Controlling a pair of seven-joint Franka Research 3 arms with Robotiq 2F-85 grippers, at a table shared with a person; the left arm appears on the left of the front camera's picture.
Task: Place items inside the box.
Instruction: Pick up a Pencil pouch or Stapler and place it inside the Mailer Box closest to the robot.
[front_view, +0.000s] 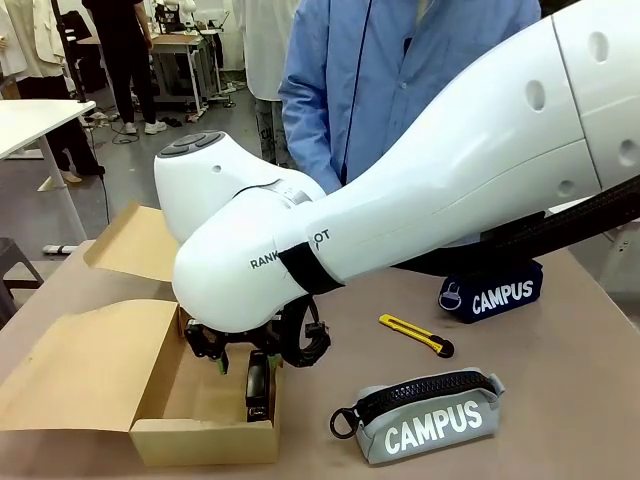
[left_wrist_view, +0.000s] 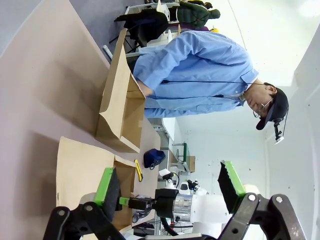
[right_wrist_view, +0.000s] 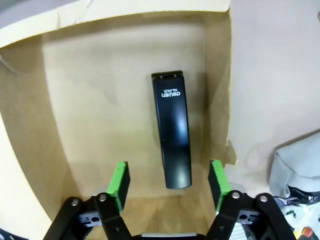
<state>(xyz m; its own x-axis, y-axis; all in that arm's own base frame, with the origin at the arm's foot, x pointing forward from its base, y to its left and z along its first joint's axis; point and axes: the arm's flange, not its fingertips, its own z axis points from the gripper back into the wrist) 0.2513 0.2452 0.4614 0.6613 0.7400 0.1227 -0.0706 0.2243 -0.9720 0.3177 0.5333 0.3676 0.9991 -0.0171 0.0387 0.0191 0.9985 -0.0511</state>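
Observation:
A black stapler (right_wrist_view: 172, 130) lies flat on the floor of the cardboard box (right_wrist_view: 60, 125), between and just beyond my right gripper (right_wrist_view: 168, 165), whose green pads stand open and clear of it. From the front, that gripper (front_view: 255, 348) hangs over the box (front_view: 205, 440) with the stapler (front_view: 258, 385) below it. On the table to the right lie a grey CAMPUS pouch (front_view: 430, 415), a navy CAMPUS pouch (front_view: 492, 292) and a yellow-black utility knife (front_view: 415, 334). My left gripper (left_wrist_view: 169, 182) is open and holds nothing.
The box flaps (front_view: 80, 365) spread to the left and far side. A person in a blue shirt (front_view: 400, 80) stands across the table. My right arm (front_view: 450, 190) spans the middle of the table. The grey pouch (right_wrist_view: 295, 160) lies just outside the box wall.

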